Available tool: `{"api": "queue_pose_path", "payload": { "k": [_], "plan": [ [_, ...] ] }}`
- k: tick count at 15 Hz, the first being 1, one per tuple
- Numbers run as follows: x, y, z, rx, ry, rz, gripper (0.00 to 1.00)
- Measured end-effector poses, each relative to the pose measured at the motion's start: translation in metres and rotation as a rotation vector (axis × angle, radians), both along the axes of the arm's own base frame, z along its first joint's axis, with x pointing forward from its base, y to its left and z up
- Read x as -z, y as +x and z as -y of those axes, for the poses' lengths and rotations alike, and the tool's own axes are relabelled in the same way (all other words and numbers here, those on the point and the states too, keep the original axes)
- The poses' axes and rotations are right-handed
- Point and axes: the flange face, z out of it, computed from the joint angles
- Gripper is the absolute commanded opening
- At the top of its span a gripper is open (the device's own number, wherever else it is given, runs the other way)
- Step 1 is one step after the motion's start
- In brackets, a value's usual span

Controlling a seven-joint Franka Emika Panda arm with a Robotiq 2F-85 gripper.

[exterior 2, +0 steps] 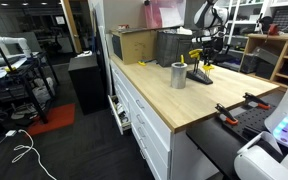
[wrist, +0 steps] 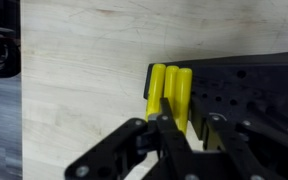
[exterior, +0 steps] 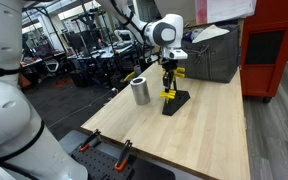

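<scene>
Claw (wrist: 191, 126) is narrowed over the yellow handles (wrist: 170, 95) at the black block's (wrist: 239, 90) edge on the counter (wrist: 84, 70). Gripping or just clear, I can't tell. They look like hard, light, slick plastic, so I'd pinch one squarely mid-handle.

Light wooden bench (exterior: 199, 135), metal cup (exterior: 141, 91), black block (exterior: 175, 102), grey crate (exterior: 214, 55)

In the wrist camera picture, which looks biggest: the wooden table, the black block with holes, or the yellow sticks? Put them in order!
1. wooden table: fills most of the picture.
2. black block: big, and partly cut off at the edge.
3. yellow sticks: clearly the smallest, held up above the block.
</scene>
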Motion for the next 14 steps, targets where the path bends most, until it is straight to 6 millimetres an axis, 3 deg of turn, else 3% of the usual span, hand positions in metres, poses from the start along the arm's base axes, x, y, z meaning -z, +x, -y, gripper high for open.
{"api": "queue_pose_path", "payload": {
  "k": [9, 14],
  "plan": [
    [-0.005, 0.002, -0.003, -0.023, -0.016, 0.007, 0.04],
    [-0.025, -0.001, 0.002, -0.02, -0.023, 0.035, 0.04]
  ]
}}
